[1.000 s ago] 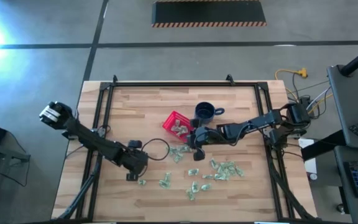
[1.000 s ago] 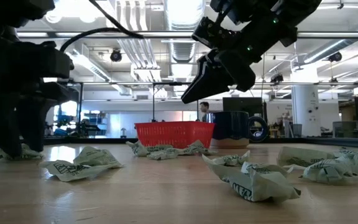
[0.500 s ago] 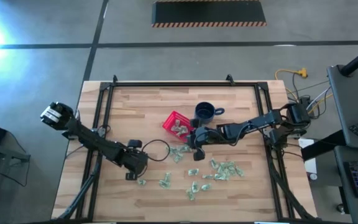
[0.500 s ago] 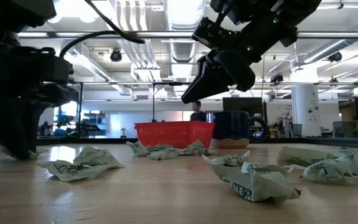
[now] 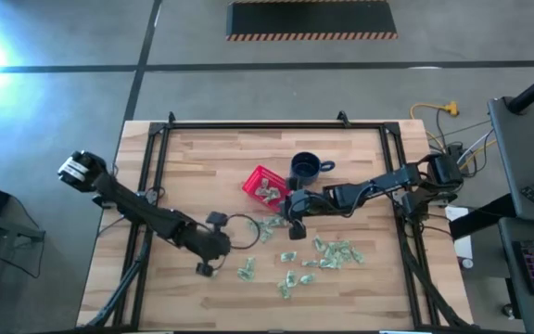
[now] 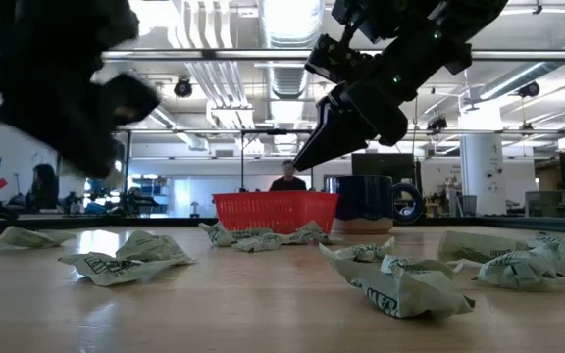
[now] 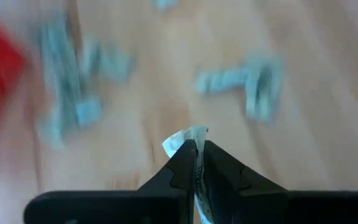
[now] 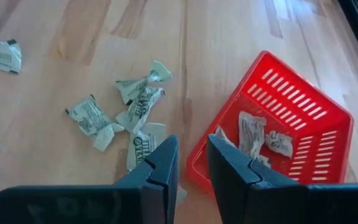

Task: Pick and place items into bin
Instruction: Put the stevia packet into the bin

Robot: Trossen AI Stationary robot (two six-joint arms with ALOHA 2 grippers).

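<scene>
Several pale green-and-white wrapped items (image 5: 336,250) lie scattered on the wooden table, some (image 8: 143,99) just outside the red bin (image 5: 263,184). A few items (image 8: 252,134) lie inside the bin (image 8: 303,112). My left gripper (image 5: 204,269), near the table's front left, is shut on one item (image 7: 182,140) and stands above the table. My right gripper (image 8: 192,155) hovers at the bin's near edge (image 5: 293,223), open by a narrow gap with nothing between its fingers. My left gripper pinches one wrapped item between its two fingers; a crinkled end (image 7: 191,132) sticks out past the fingertips. The fingers slant downward. The item is lifted clear of the table.
A dark blue mug (image 5: 306,168) stands just beyond the bin, toward the far right. A black frame (image 5: 248,125) runs round the table's edges. Bare wood lies at the far left and the near edge.
My left gripper has shut on an item at the table's front left, then risen off the table with it, turning as it rose and shifting a little toward the table's right. My right gripper has kept its place by the bin.
</scene>
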